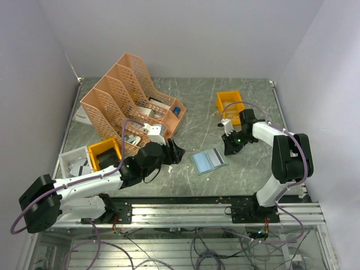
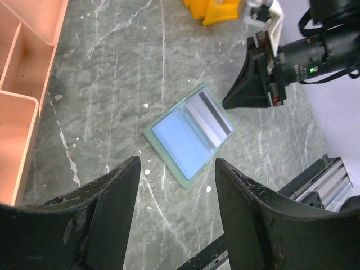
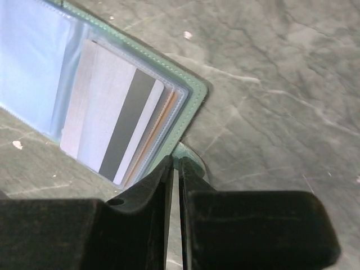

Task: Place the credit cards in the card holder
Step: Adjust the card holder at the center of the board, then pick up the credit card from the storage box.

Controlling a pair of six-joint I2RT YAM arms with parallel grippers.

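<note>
The grey-green card holder [image 1: 209, 160] lies open on the table, its clear inner sleeves up. Several credit cards [image 3: 112, 121], pale grey with a dark stripe, sit stacked in its right-hand slot; they also show in the left wrist view [image 2: 211, 115]. My right gripper [image 3: 179, 160] is at the holder's right edge, its jaws pinched shut on the holder's small green snap tab [image 3: 191, 156]. It shows in the top view [image 1: 228, 149] too. My left gripper [image 2: 177, 166] is open and empty, hovering left of the holder [image 2: 188, 135], and shows in the top view [image 1: 174, 152].
A peach lattice file rack [image 1: 132, 95] stands at the back left. One orange bin [image 1: 230, 101] is behind the right arm; another [image 1: 104, 153] and a white tray [image 1: 73, 162] sit at the left. The metal rail [image 1: 225, 211] runs along the near edge.
</note>
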